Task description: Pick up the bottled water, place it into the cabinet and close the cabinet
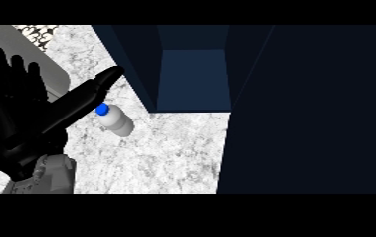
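You see the bottled water [116, 121] standing upright on the marble desk [176, 151], its blue cap [102, 109] turned toward the upper left. Take the bottle as your landmark. Up and to the right of it stands the dark blue cabinet [192, 76], with its inside open to the view and its door [301, 111] swung out, filling the whole side to the right of the bottle. The bottle is outside the cabinet, near its front left corner but not touching it.

To the left of the bottle you have a black hand [44, 116], the left hand. Its thumb is stretched out straight, pointing up and to the right, and it passes just above the bottle's cap. It is not curled around the bottle; whether it touches the cap you cannot tell. Straight fingers [22, 71] stand up further left of the bottle. Below the hand, the grey forearm [47, 176] comes in from the lower edge.

The right hand does not show.
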